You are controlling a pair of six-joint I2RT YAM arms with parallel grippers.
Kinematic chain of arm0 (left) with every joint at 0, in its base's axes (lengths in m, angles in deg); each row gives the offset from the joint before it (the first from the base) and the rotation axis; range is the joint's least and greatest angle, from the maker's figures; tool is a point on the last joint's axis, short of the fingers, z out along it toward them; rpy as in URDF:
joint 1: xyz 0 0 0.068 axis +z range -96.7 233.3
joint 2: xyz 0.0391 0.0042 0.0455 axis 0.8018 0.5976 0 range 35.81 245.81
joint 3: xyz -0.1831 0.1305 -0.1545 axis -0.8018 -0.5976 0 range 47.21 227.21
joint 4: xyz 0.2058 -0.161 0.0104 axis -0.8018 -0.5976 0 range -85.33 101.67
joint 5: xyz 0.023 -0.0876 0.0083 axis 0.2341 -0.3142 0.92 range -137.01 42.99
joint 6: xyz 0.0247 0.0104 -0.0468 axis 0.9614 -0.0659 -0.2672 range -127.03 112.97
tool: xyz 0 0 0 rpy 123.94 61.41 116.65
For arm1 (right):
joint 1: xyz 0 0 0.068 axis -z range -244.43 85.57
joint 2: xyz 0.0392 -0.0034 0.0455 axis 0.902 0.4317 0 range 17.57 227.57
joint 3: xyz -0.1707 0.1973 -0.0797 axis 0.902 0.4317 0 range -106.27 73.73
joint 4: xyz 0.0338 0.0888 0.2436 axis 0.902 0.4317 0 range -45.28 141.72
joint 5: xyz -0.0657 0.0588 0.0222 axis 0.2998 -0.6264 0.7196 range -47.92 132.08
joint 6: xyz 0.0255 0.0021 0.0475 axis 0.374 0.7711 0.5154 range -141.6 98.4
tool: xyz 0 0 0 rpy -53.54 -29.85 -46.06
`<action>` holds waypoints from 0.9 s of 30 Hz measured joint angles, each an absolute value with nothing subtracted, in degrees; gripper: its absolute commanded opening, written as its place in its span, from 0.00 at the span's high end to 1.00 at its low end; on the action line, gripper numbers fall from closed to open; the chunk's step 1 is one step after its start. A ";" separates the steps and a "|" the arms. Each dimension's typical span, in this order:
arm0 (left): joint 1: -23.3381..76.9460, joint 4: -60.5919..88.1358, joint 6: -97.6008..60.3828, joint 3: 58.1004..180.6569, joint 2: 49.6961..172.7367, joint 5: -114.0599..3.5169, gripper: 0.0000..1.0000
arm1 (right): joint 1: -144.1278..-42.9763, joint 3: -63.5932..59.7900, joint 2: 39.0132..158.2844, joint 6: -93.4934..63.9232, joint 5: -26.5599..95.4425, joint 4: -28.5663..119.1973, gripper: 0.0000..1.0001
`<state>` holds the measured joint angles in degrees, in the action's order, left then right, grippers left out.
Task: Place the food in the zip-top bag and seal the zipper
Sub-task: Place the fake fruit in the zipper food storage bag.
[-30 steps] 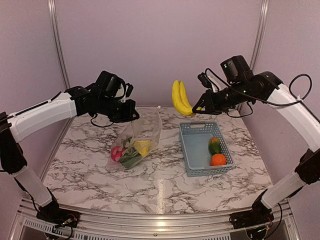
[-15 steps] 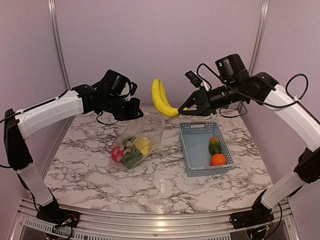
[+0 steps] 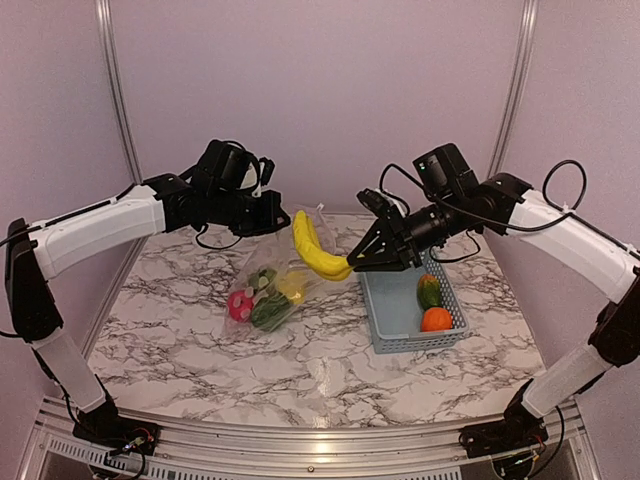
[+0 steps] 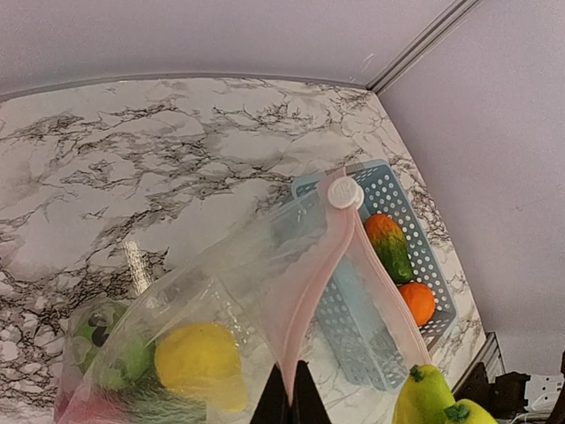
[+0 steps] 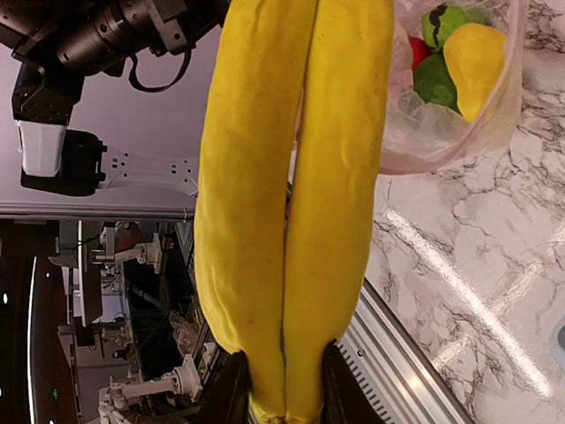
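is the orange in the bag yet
No, the orange lies in the basket, well apart from the bag.

We see the zip-top bag [image 4: 238,269] as thin clear plastic, crinkly, w/ soft glints along the folds. Its zipper [image 4: 307,296] looks like a smooth pinkish plastic strip, semi-matt, w/ a white plastic slider [image 4: 344,193]. Bananas [image 5: 291,177]: smooth yellow plastic, satin sheen, faint seam btw. the two. Orange [image 3: 436,319] & yellow pepper [image 4: 199,360] read as glossy moulded plastic too. Basket [image 3: 392,312]: grey-blue hard plastic, perforated, matt. Surface [image 3: 330,370]: marble-look, polished, throws back light streaks. Frame posts [image 3: 112,90] are brushed metal, prob. aluminium. Arm shells [image 3: 100,225]: white smooth plastic, slight gloss; wrist housings [image 3: 225,165] matt black. Walls [image 3: 320,90]: flat, matt.
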<state>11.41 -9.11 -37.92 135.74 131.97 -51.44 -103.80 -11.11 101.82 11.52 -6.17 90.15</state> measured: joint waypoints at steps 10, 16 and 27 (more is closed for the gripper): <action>9.53 -7.21 -34.86 134.06 130.46 -50.63 1.00 | -103.04 -0.75 98.34 26.78 -11.98 78.46 0.77; 6.74 -6.37 -31.41 133.58 130.13 -49.47 1.00 | -99.93 3.21 98.03 36.18 -13.80 71.99 0.76; 5.56 -4.76 -31.04 131.04 128.45 -48.33 1.00 | -99.30 1.13 102.60 43.89 -12.05 64.21 0.49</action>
